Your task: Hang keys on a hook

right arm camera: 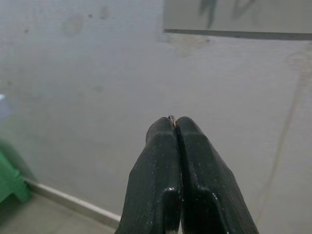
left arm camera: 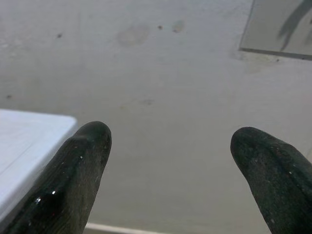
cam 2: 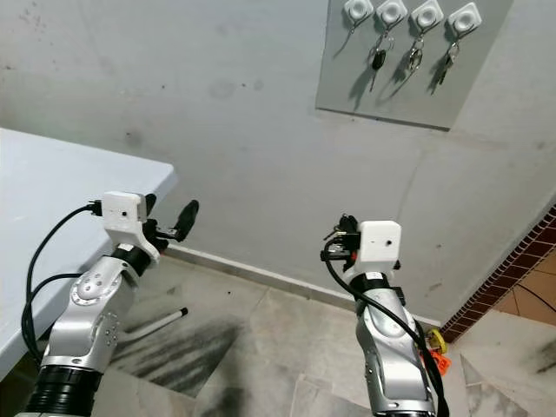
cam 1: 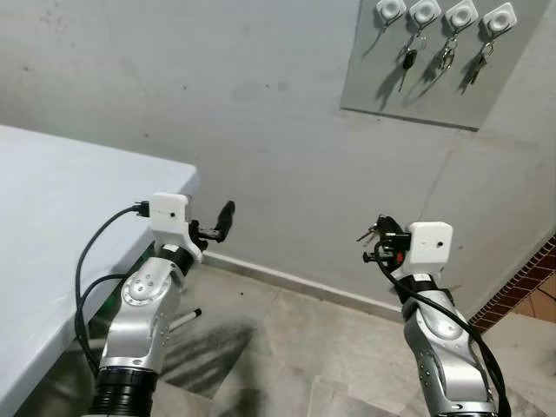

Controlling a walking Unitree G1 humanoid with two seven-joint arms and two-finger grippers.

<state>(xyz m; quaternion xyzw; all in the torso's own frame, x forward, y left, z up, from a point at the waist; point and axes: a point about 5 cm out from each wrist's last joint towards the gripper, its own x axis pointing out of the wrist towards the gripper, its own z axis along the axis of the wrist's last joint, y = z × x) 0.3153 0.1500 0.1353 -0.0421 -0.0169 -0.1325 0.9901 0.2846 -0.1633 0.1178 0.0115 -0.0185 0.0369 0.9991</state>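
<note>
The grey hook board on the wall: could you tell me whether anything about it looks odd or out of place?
Nothing looks damaged or askew on the grey hook board. One oddity: its leftmost white square hook is bare, while the other three each carry keys.

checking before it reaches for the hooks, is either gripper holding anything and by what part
The right gripper is shut on a bunch of keys, pinching its metal ring between the fingertips. The left gripper is open and holds nothing.

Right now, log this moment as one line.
right gripper: shut on keys | left gripper: open, idle | leftmost hook: free | stage: approaching key board
</note>
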